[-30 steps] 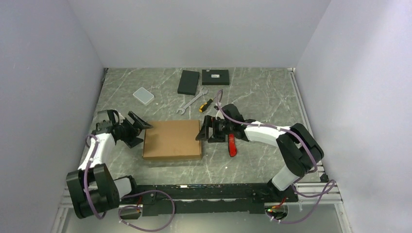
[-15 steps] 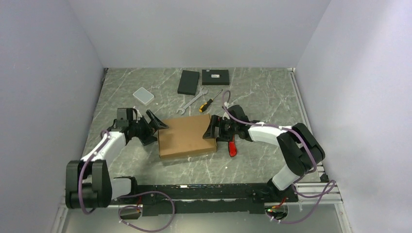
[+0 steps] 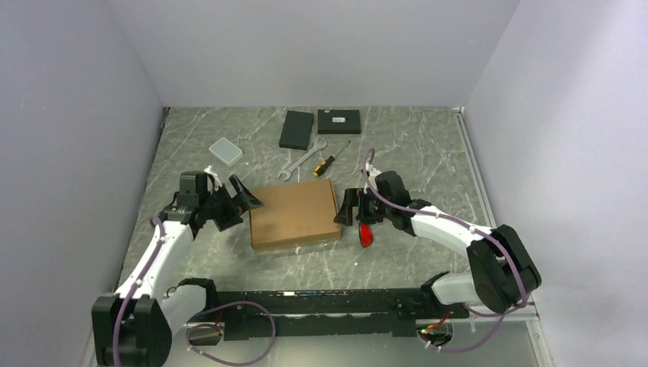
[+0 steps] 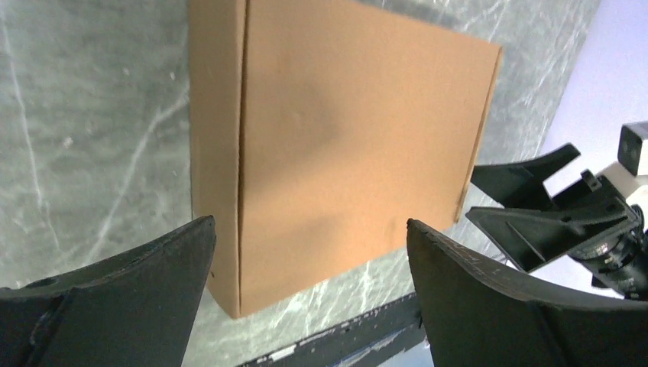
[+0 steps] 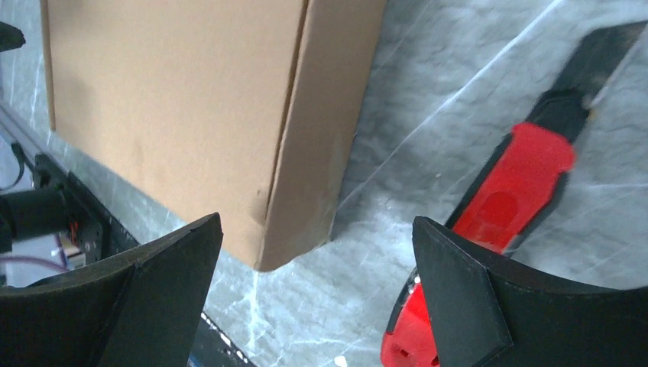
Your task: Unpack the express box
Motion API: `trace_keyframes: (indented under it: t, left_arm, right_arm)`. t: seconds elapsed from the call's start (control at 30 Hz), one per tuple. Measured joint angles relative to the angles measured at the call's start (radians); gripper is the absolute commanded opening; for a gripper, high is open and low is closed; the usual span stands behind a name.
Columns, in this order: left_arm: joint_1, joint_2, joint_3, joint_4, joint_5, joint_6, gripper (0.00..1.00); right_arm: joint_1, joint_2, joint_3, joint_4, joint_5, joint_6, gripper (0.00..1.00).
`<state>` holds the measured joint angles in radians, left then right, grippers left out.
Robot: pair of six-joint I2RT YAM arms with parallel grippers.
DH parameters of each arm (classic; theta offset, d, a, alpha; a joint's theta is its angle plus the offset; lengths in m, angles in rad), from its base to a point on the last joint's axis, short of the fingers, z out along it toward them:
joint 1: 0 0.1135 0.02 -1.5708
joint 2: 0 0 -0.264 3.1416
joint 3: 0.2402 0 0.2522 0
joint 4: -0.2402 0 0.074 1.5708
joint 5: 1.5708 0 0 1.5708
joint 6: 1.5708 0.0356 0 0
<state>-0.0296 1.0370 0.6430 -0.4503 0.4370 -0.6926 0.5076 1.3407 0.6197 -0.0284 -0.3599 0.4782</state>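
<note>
The express box [image 3: 294,214] is a flat brown cardboard mailer that lies closed on the marble table, slightly skewed. My left gripper [image 3: 236,204] is open and empty just off the box's left edge. The left wrist view shows the box [image 4: 344,130] ahead of the open left gripper [image 4: 309,223], with the right gripper [image 4: 535,202] beyond the far edge. My right gripper [image 3: 350,210] is open and empty at the box's right edge. In the right wrist view the box corner [image 5: 176,99] lies between the fingers of the right gripper [image 5: 317,220], not touching them.
A red utility knife [image 3: 365,233] lies just right of the box, under the right gripper; it also shows in the right wrist view [image 5: 520,180]. Behind the box lie a wrench [image 3: 302,160], a screwdriver [image 3: 328,160], two flat black boxes [image 3: 297,130] [image 3: 339,121] and a small white case [image 3: 225,151].
The box has slid to the right and turned a little, with the left gripper following behind it. The right gripper has moved to the right too, still at the box's edge.
</note>
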Motion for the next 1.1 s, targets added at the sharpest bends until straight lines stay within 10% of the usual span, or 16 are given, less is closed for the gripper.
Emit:
trace_keyframes:
  t: [0.73, 1.1]
  left_arm:
    - [-0.323, -0.003, -0.076, -0.073, -0.116, -0.126, 0.95]
    - [-0.336, -0.106, 0.061, -0.186, -0.174, -0.153, 0.96]
  right_arm:
    - [0.206, 0.025, -0.058, 0.069, 0.108, 0.013, 0.99]
    - [0.232, -0.112, 0.081, -0.178, 0.188, 0.064, 0.95]
